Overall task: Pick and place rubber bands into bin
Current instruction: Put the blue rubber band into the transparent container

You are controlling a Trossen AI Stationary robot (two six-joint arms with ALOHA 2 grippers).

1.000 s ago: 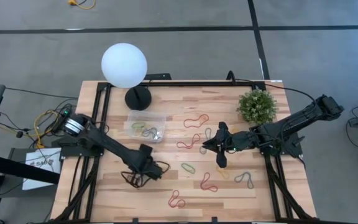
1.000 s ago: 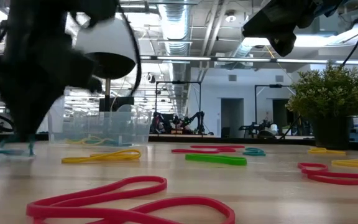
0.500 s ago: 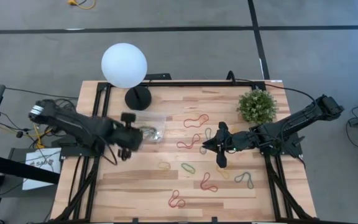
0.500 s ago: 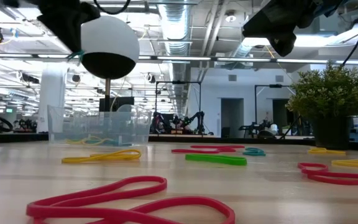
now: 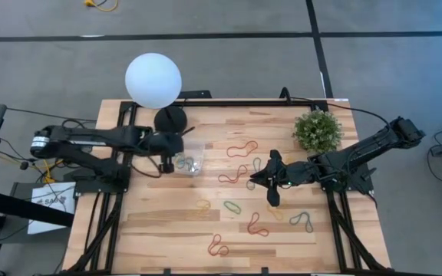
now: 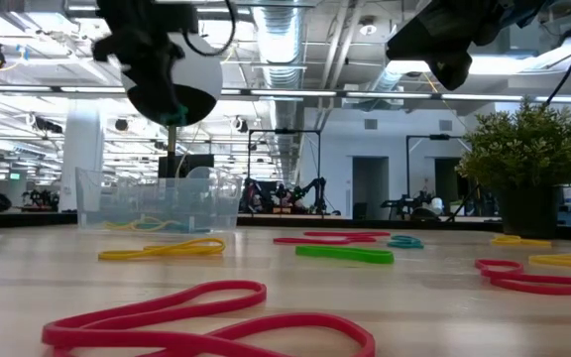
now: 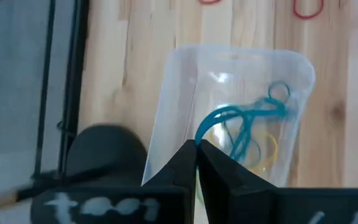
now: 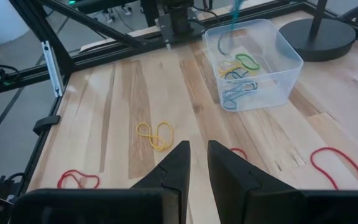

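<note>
Hovering over the bin (image 5: 181,157), the left gripper (image 7: 196,149) pinches a teal band (image 7: 241,121) that dangles into the tub, presumably lined up so a release drops it inside. Several bands already lie in the bin (image 8: 238,78). Right gripper (image 8: 194,155) waits mid-table, fingers slightly apart and gripping nothing that I can see, near a yellow band (image 8: 155,135). More bands (image 5: 242,148) are scattered on the table (image 5: 167,238) between the bin and the plant (image 5: 317,130). Lamp (image 5: 153,80) stands just behind the bin. Drop looks like the step in hand.
</note>
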